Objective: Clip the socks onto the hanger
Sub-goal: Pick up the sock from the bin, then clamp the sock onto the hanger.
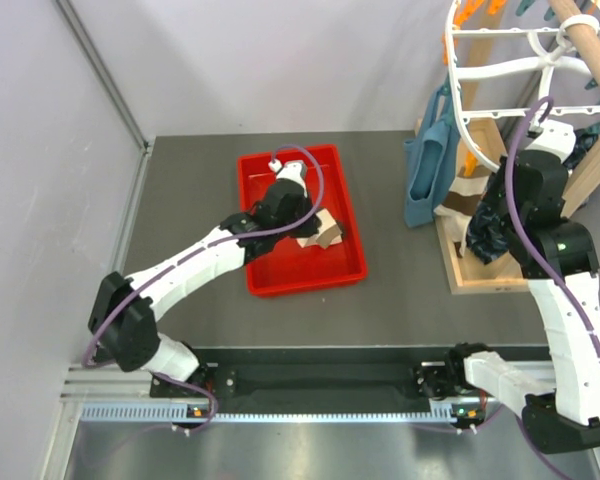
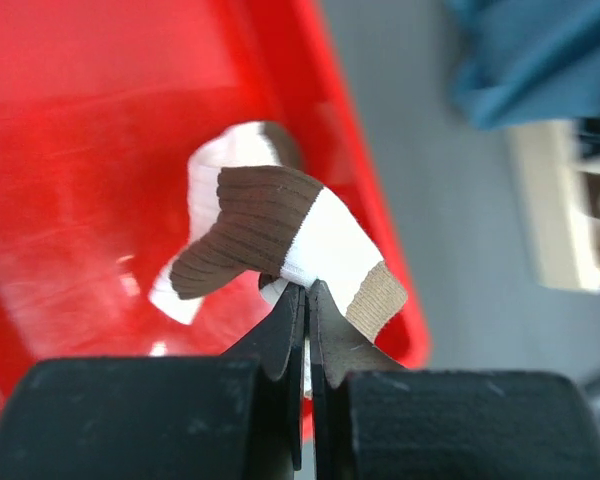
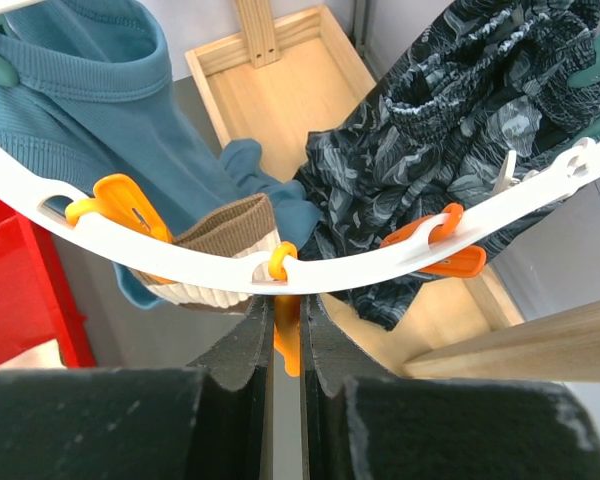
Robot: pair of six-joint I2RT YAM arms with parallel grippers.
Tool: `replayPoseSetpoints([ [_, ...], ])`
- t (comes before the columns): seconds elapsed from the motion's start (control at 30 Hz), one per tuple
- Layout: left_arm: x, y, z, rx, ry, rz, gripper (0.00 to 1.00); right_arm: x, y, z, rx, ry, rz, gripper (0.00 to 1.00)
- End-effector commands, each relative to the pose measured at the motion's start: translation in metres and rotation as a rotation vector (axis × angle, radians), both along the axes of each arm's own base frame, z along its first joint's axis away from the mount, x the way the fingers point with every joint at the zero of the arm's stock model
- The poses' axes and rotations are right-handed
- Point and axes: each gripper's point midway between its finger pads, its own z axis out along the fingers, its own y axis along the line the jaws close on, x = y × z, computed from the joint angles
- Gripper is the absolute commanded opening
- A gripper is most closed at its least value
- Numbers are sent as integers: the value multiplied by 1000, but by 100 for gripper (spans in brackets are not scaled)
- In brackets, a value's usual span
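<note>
**Left jaws pinch a sock over the tray; right jaws close on a peg at the hanger**

The left arm stretches forward from its base, elbow low and forearm angled toward the far right. Its wrist is bent down over the red tray (image 1: 354,272). The left gripper (image 2: 307,295) is closed, with a fold of the loose sock (image 2: 280,235) nipped between the fingertips. The sock's dark brown patch, white band and tan cuff spread just ahead of the jaws. More white fabric trails ahead and to their left onto the tray floor. The tray's right rim (image 2: 330,110) runs ahead of the jaws to their right, with grey table (image 2: 420,150) past it.

The right arm stands nearly upright, its forearm raised and its wrist lifted to the hanger (image 1: 472,110). The right gripper (image 3: 287,310) is closed to a narrow slit on the centre peg (image 3: 288,345), whose orange body shows between the fingers. The hanger's white ring (image 3: 380,265) crosses just ahead of the fingertips. The hung sock (image 3: 225,235), with a brown cuff over cream ribbing, sits against the ring just left of the jaws. Two more orange pegs hang on the ring, one on each side of the jaws. Beyond the ring, a teal cloth (image 3: 80,80) hangs to the left and a dark patterned fabric (image 3: 460,120) to the right, over a wooden frame (image 3: 280,90).
</note>
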Motion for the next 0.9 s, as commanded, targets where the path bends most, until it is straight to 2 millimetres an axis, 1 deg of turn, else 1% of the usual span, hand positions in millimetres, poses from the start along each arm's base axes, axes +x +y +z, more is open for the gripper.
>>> replayPoseSetpoints([
  [0.0,-16,-24,38,-206,-35,-113,0,-9,8,-15,29,61,48,0],
  [0.03,-24,-30,39,-248,-22,-144,0,-9,10,-14,34,60,56,0],
  [0.07,-30,-40,62,-342,-53,-200,0,-10,11,-14,41,59,60,0],
  [0.1,-35,-46,70,-413,-31,-207,0,-9,14,-13,54,56,76,0],
  [0.13,-40,-51,72,-467,-26,-228,0,-10,17,-12,63,55,87,0],
  [0.17,-50,-59,81,-533,-9,-286,0,-10,21,-11,77,52,112,0],
  [0.2,-51,-68,104,-652,-26,-302,0,-10,24,-11,90,51,120,0],
  [0.27,-60,-79,106,-745,19,-345,0,-9,29,-10,110,47,145,0],
  [0.3,-67,-87,115,-808,42,-384,0,-9,35,-11,128,50,168,0],
  [0.33,-69,-92,132,-862,-6,-425,0,-9,37,-12,137,53,179,0],
  [0.37,-68,-101,128,-870,1,-435,0,-8,39,-12,145,55,187,0],
  [0.4,-73,-109,130,-881,5,-447,0,-8,43,-13,155,56,202,0],
  [0.43,-73,-116,140,-902,-16,-461,0,-8,44,-12,160,55,209,0],
  [0.47,-80,-130,134,-903,7,-481,0,-8,45,-13,163,57,211,0],
  [0.5,-81,-137,136,-915,5,-487,0,-9,45,-13,165,56,210,0],
  [0.53,-81,-144,149,-951,-24,-493,0,-10,45,-13,164,55,212,0],
  [0.57,-80,-154,141,-956,-5,-489,0,-10,45,-12,166,52,212,0],
  [0.6,-86,-163,143,-985,22,-494,0,-11,46,-11,168,50,221,0],
  [0.63,-82,-168,149,-1011,20,-477,0,-11,47,-10,171,47,224,0],
  [0.67,-79,-176,144,-1030,32,-472,0,-12,48,-9,174,45,230,0],
  [0.7,-78,-180,145,-1062,66,-456,0,-11,51,-8,178,44,244,0],
  [0.73,-76,-184,149,-1088,75,-449,0,-12,52,-8,184,41,249,0],
  [0.8,-69,-190,150,-1145,109,-414,0,-12,55,-8,189,43,267,0],
  [0.83,-66,-192,155,-1163,115,-404,0,-12,56,-8,191,44,271,0],
  [0.87,-60,-195,152,-1174,119,-370,0,-12,57,-8,191,44,276,0],
])
